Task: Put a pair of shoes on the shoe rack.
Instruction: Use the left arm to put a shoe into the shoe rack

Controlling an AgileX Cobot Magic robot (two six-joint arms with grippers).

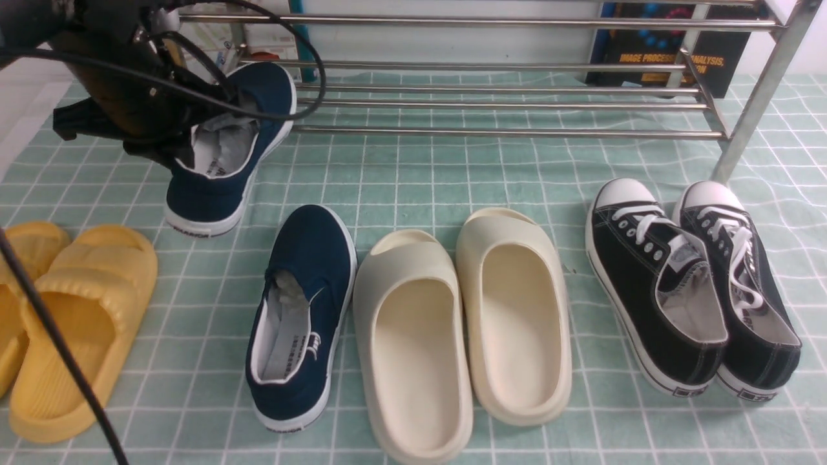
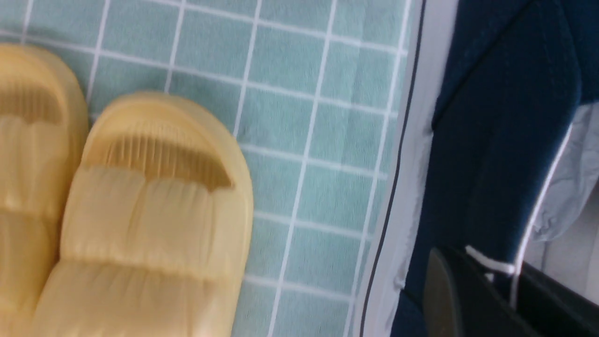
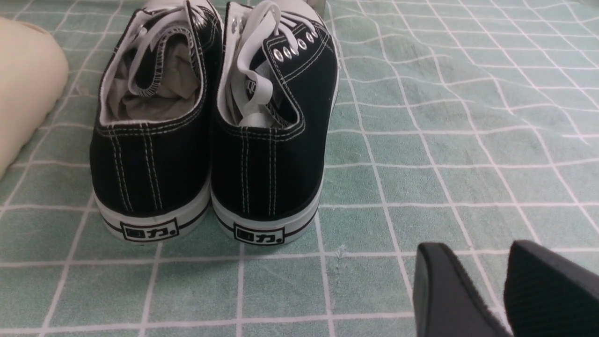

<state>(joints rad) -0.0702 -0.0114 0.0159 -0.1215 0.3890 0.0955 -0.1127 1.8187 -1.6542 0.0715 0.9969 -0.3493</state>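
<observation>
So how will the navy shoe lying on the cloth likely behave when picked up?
That shoe is probably light: its twin hangs from a pinch at the collar. Canvas sides likely flex, though the paper stuffing should hold the shape. The flat sole shouldn't roll.

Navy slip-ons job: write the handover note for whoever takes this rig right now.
Left end effector: shut on one navy shoe, lifted, toe toward the shoe rack, at its left end.
Right end effector: open, empty, near the black sneakers' heels.
The other navy shoe: on the cloth beside the cream slides.
Done: one shoe picked up. Left: rack it, then fetch and rack the other.
</observation>
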